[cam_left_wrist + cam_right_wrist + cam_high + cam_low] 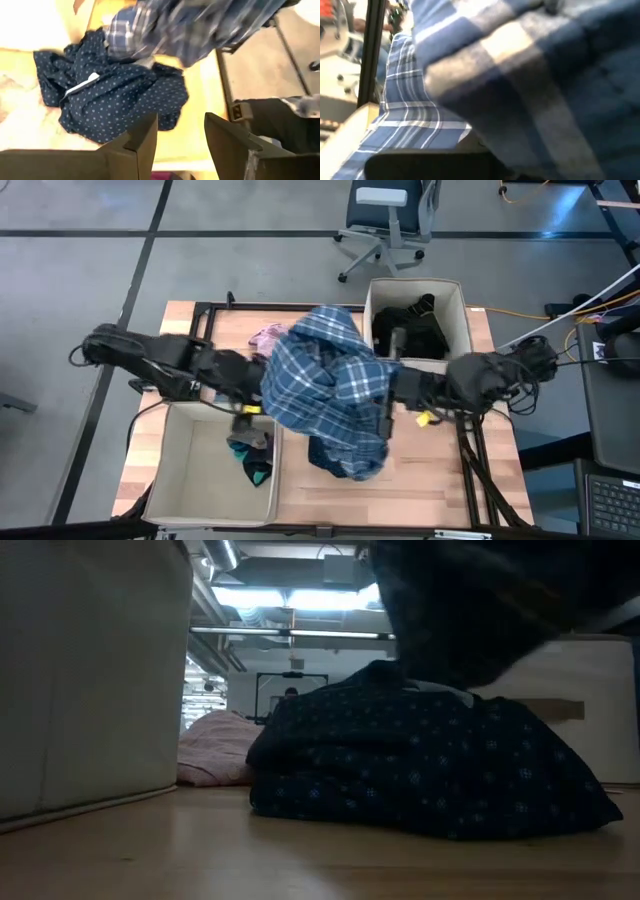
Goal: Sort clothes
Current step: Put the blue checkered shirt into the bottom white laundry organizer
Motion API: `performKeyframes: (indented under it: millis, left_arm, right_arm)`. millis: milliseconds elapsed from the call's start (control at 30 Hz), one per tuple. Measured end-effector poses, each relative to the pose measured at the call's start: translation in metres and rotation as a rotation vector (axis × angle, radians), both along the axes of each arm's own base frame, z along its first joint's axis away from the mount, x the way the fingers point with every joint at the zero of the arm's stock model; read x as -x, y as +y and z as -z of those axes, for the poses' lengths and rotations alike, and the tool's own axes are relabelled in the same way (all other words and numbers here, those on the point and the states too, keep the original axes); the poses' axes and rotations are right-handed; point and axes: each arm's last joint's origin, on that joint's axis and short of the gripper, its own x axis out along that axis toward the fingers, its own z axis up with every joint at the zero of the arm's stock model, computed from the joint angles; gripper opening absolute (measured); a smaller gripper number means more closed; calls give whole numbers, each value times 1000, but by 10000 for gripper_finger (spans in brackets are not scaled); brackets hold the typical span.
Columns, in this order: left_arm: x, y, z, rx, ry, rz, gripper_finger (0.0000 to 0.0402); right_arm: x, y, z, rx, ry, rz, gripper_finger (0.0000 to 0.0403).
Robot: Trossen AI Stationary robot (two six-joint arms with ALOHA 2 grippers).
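The blue-white plaid shirt [335, 385] is bunched up over the middle of the table and fills the right wrist view [510, 75]. My right gripper [392, 392] reaches in from the right, its fingers buried in the shirt. My left gripper [180, 145] is open and empty, reaching in from the left beside the shirt [200, 25], above a dark blue dotted garment [120, 95]. That garment lies heaped on the table [430, 770]. A pink patterned top [268, 338] lies on the table at the far side and also shows in the low view [215, 755]. My right gripper holds the plaid shirt, coming level from the table's right side. The cloth [470, 60] drapes over the fingers and hides the place of contact, so the part cannot be told. The shirt hangs bunched over and below the gripper, its lower end [350, 465] toward the near edge.
A beige bin [455, 305] at the far right holds black pieces [415, 325]. A second beige bin [180, 480] at the near left holds a teal sock and dark items [252, 460]. An office chair [390, 220] stands beyond the table.
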Motion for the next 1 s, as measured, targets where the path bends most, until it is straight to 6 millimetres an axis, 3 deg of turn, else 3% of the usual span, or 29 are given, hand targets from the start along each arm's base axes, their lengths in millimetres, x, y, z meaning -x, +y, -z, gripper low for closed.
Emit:
performKeyframes:
  millis: [167, 333, 433, 733, 1000]
  left_arm:
    - [49, 0, -37, -10, -136, 3, 146]
    - [98, 11, -55, -27, -260, -89, 143]
    - [117, 17, -60, -25, -307, -123, 143]
    - [137, 26, -66, -46, -370, -111, 143]
    - [146, 32, -67, -91, -393, -119, 143]
  right_arm:
    - [-26, -11, -2, -16, -119, -70, 17]
    - [-47, -18, -7, -35, -293, -169, 17]
    - [-56, -24, -10, -44, -405, -196, 17]
    - [-83, -49, -9, -143, -739, -287, 17]
    - [-134, -62, 25, -247, -836, -404, 17]
